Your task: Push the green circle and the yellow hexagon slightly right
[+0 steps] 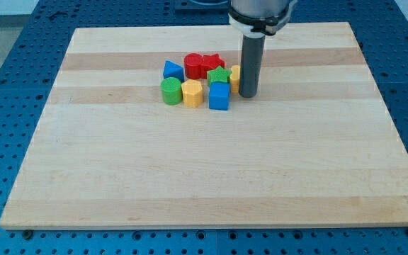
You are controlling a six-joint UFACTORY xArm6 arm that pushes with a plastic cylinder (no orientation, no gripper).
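The green circle (170, 91) and the yellow hexagon (192, 93) stand side by side, touching, at the left of a tight cluster in the board's upper middle. My tip (248, 94) rests on the board at the cluster's right edge, right of the blue cube (219, 97) and against a yellow block (235, 74) that the rod partly hides. The tip is well to the right of the hexagon, with the blue cube between them.
Behind the pair are a blue triangular block (173, 70), a red circle (195, 65), another red block (213, 62) and a green star (219, 76). The wooden board (211, 177) lies on a blue perforated table.
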